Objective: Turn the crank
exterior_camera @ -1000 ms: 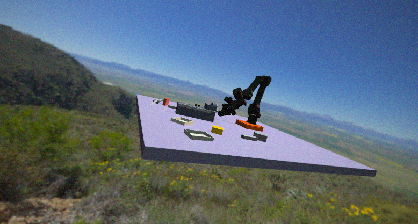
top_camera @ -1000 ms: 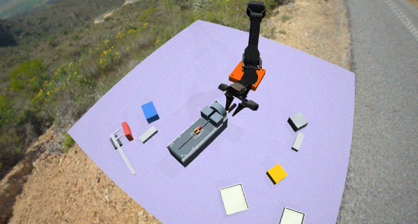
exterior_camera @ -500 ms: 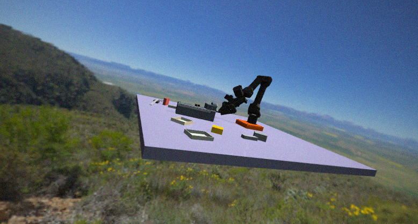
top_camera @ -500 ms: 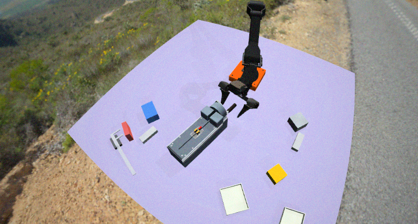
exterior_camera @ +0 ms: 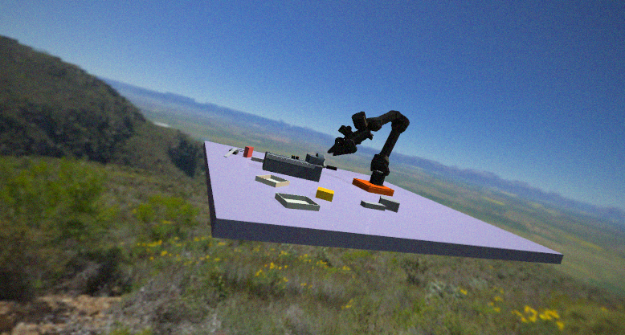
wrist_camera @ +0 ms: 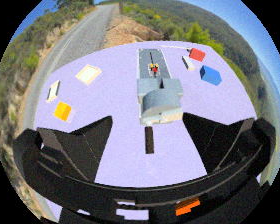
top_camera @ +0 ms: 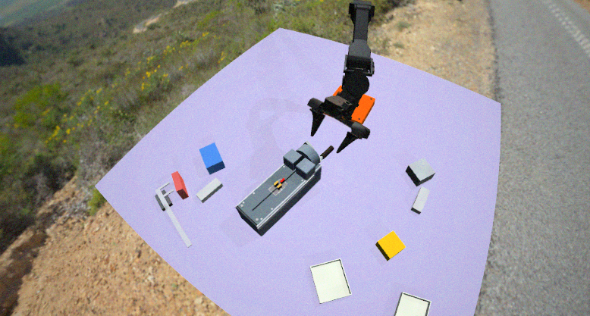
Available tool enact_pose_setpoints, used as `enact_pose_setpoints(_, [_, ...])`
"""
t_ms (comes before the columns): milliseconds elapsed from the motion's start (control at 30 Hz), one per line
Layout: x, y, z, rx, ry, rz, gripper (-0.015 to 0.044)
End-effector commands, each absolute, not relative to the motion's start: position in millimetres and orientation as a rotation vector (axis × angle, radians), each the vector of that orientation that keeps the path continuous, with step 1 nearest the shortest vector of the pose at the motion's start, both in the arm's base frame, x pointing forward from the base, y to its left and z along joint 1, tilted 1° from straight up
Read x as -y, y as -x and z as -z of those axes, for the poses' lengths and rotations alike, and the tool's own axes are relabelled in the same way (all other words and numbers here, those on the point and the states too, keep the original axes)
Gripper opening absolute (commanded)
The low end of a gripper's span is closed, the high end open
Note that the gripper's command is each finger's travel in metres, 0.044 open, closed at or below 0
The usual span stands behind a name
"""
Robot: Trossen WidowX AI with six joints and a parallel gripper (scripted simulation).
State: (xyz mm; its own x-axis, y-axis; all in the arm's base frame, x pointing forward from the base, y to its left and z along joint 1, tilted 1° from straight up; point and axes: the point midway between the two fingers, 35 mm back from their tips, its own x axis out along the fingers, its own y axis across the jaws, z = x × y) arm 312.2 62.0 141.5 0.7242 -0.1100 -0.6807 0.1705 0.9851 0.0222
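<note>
The grey machine [top_camera: 293,178] [exterior_camera: 291,166] [wrist_camera: 145,58] has a slotted top and a rounded housing at its crank end. The red pointer [top_camera: 282,180] [wrist_camera: 155,70] appears slightly to the crank side of the two brass marks [top_camera: 277,184]; it is too small to judge exactly. The dark crank handle [top_camera: 327,151] [exterior_camera: 332,168] [wrist_camera: 149,140] sticks out from the housing end. My gripper [top_camera: 324,143] [exterior_camera: 330,152] [wrist_camera: 148,117] is open and empty, raised above the handle and clear of it. The crank's arm is mostly hidden.
A blue block [top_camera: 211,158], a red block [top_camera: 180,185] and a pale bar [top_camera: 209,190] lie off one long side of the machine. A yellow block [top_camera: 390,245], a grey block [top_camera: 420,172] and two shallow trays [top_camera: 349,288] [exterior_camera: 308,206] are on the other side.
</note>
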Motion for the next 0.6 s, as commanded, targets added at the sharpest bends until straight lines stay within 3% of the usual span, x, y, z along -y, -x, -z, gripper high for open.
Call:
enact_pose_setpoints(0, [-62,-311,-163,-0.744,-0.086,0.154,0.044])
enact_pose_setpoints(267, [-59,-306,-199,-0.744,-0.085,0.153,0.044])
enact_pose_setpoints(567, [-41,-358,-205,-0.776,-0.038,0.079,0.044])
